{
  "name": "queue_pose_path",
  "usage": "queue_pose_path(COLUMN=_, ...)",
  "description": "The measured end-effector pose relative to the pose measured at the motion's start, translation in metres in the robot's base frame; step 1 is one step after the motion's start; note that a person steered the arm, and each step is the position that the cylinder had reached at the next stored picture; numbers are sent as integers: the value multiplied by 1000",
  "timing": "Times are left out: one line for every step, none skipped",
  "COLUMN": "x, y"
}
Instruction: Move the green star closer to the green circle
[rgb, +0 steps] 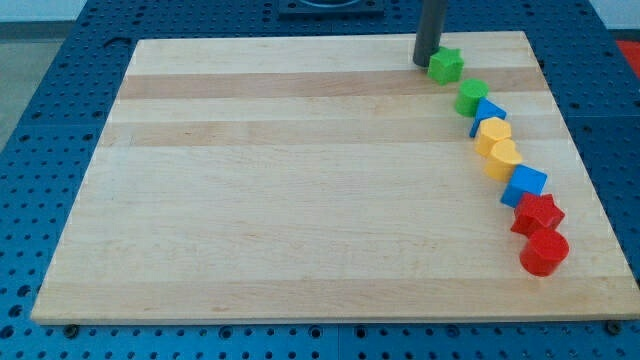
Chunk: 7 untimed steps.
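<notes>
Standing near the top right of the wooden board (300, 180), the green star (446, 65) is touched on its left side by my tip (426, 63). No claw is seen, only a dark rod. Just below the star, a little apart, the green circle (472, 97) is found. A curved line is made under it by blue, yellow and red blocks.

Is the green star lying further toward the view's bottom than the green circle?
No: the green star lies nearer the view's top than the green circle, with my tip just at its left.
</notes>
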<state>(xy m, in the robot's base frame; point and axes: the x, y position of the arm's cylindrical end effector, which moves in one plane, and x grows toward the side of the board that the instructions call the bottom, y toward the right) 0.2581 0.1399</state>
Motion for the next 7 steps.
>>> queue_pose_path(x=9, y=15)
queue_pose_path(x=10, y=31)
queue_pose_path(x=10, y=38)
queue_pose_path(x=-7, y=40)
queue_pose_path(x=-17, y=68)
queue_pose_path(x=-7, y=93)
queue_pose_path(x=-3, y=93)
